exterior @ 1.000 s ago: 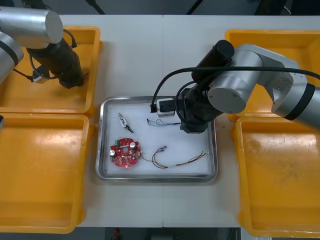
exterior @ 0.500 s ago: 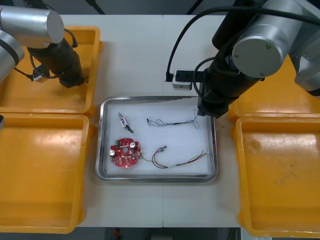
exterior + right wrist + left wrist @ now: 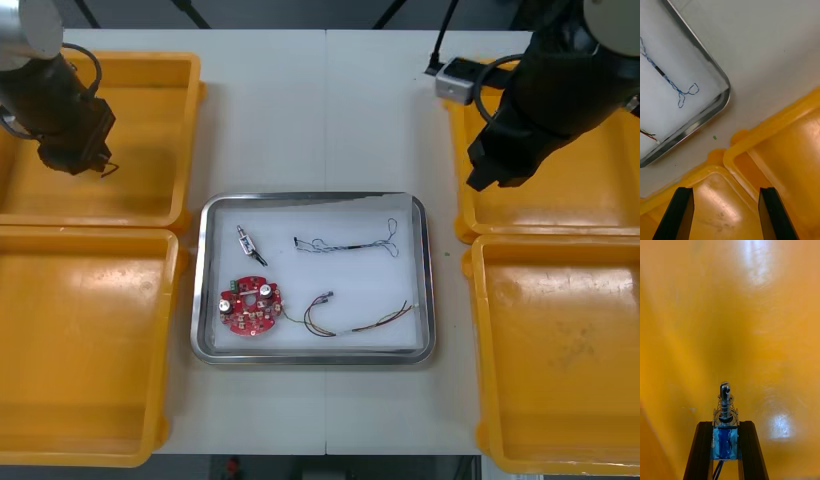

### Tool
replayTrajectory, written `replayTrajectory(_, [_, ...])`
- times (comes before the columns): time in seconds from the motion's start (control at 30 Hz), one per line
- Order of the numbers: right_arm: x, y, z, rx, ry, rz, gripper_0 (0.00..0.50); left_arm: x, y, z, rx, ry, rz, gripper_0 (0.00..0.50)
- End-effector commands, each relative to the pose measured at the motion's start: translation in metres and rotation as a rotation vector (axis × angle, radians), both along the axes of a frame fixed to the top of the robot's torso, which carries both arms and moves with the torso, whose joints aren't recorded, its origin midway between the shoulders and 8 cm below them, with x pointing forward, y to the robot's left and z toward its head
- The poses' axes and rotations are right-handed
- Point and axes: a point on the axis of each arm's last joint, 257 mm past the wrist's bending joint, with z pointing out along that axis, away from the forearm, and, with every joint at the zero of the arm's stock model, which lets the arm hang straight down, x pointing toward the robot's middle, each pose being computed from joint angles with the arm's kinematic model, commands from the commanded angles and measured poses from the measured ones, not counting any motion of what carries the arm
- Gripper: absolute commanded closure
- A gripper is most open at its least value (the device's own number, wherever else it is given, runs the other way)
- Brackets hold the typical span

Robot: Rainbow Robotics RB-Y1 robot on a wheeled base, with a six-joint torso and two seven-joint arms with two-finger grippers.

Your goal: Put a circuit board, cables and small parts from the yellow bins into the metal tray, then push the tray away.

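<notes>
Over the far left yellow bin, the left gripper pinches a small metal part. I'd carry it level to a bare patch of the metal tray and release low. Right gripper hangs wide open, empty, over the right bins.

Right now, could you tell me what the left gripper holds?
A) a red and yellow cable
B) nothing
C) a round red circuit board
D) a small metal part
D: the left gripper is shut on a small metal part over a yellow bin; the right gripper, open, is over the right bins.
</notes>
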Motion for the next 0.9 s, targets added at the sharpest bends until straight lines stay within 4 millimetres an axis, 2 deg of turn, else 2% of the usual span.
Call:
replayTrajectory(0.03, [0.004,-0.034,0.045,0.049,-0.068,-0.182,0.0,0.004,0.016,0.071,0.049,-0.071,-0.008,0.5])
replayTrajectory(0.23, [0.007,-0.065,0.051,0.144,-0.077,-0.387,0.0,-0.018,0.008,0.104,0.179,-0.033,-0.258,0.5])
replayTrajectory(0.43, [0.005,-0.097,0.046,0.213,-0.076,-0.58,0.0,-0.037,-0.01,0.125,0.257,-0.012,-0.45,0.5])
replayTrajectory(0.63, [0.0,-0.132,0.036,0.271,-0.075,-0.765,0.0,-0.05,-0.032,0.131,0.318,-0.028,-0.6,0.5])
replayTrajectory(0.9, [-0.012,-0.161,0.019,0.283,-0.05,-0.88,0.0,-0.065,-0.07,0.127,0.349,-0.058,-0.741,0.5])
